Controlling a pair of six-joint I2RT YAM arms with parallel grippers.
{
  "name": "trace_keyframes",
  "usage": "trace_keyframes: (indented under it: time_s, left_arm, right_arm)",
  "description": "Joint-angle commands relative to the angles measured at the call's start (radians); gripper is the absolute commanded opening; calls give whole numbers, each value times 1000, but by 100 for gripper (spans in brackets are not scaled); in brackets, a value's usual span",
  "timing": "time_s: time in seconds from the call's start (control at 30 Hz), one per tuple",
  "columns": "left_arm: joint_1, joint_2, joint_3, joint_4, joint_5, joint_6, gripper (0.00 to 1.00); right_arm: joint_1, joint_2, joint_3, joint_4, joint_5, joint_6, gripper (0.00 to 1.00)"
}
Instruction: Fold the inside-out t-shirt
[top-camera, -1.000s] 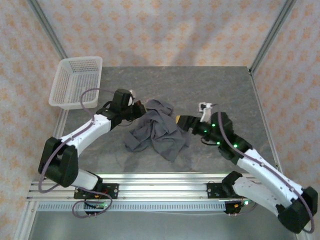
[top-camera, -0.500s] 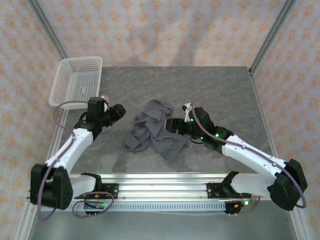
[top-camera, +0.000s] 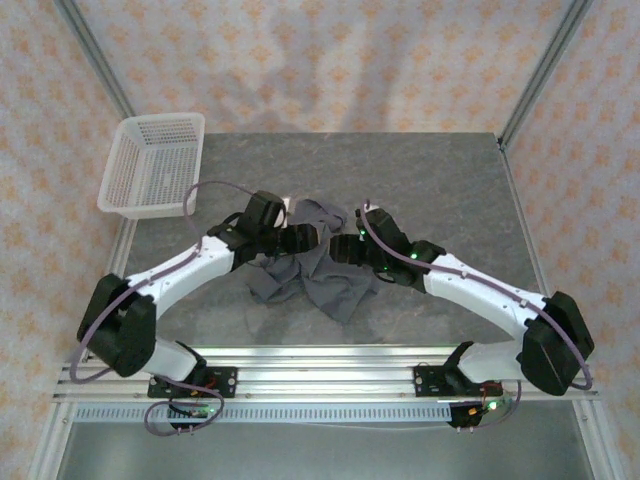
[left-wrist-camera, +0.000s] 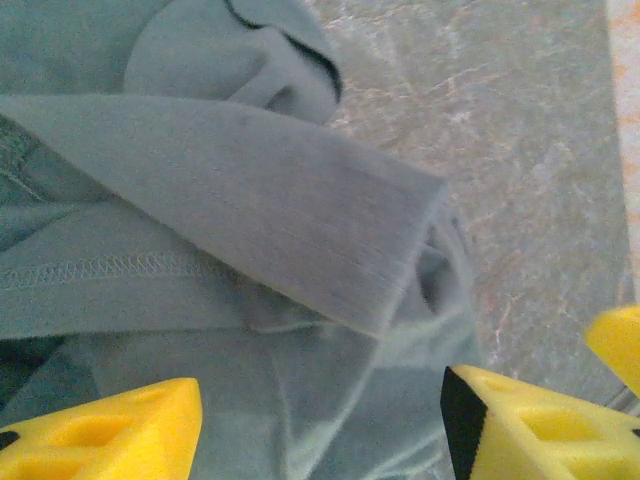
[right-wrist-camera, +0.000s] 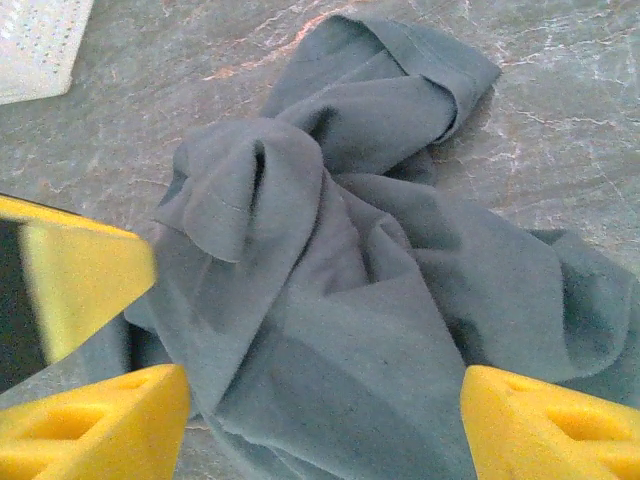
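The inside-out t-shirt lies crumpled in a dark slate-grey heap at the table's middle. My left gripper reaches in over its upper left part, open, yellow fingertips spread wide above a folded sleeve of the shirt. From the right, my right gripper hangs over the heap's upper right, also open, its fingertips astride the bunched cloth. One yellow finger of the left gripper pokes in at the left edge of the right wrist view. No tag can be made out.
A white mesh basket sits at the table's far left corner, its corner visible in the right wrist view. Bare grey tabletop surrounds the shirt. Metal frame posts and patterned walls border the table.
The left gripper swung out to the left away from the shirt, then came back over its upper left. The right gripper slid left onto the shirt's right side.
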Motion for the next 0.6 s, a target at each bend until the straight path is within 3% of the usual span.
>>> trace_keyframes:
  time_s: [0.0, 0.07, 0.3, 0.43, 0.57]
  left_arm:
    - [-3, 37, 50, 77, 32, -49, 67]
    - [-2, 54, 60, 114, 39, -78, 66]
    - [-3, 105, 101, 109, 8, -83, 29]
    - [-3, 141, 97, 153, 36, -108, 29]
    - [-2, 169, 98, 185, 67, -127, 40]
  right_arm:
    - [3, -53, 5, -37, 58, -7, 72]
    - [4, -59, 2, -42, 64, -8, 72]
    - [4, -51, 7, -65, 66, -15, 72]
    - [4, -51, 8, -66, 66, -15, 73]
    - [4, -52, 11, -74, 67, -18, 73]
